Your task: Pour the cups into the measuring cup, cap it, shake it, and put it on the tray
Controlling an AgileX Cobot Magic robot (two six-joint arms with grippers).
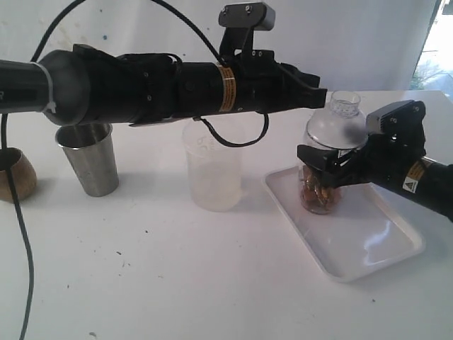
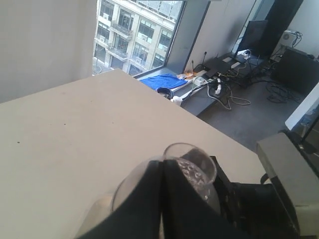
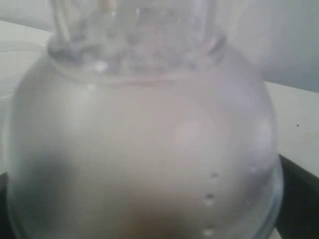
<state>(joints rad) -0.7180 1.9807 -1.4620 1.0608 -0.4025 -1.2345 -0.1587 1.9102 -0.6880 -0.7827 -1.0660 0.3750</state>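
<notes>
The measuring cup (image 1: 320,191) stands at the far end of the white tray (image 1: 382,248), brownish bits in its bottom. A frosted domed cap (image 1: 333,126) with a clear neck sits on top of it. My right gripper (image 1: 327,168) is open around the cup's body from the right. The cap (image 3: 149,149) fills the right wrist view. My left gripper (image 1: 320,98) reaches across from the left, shut, its tips (image 2: 163,162) just clear of the cap (image 2: 192,167). The steel tumbler (image 1: 88,166) and the wooden cup (image 1: 14,173) stand upright at the far left.
A frosted unmarked cup (image 1: 212,170) stands mid-table under the left arm. A black cable (image 1: 21,234) hangs down at the left edge. The white table (image 1: 177,283) stretches toward the front.
</notes>
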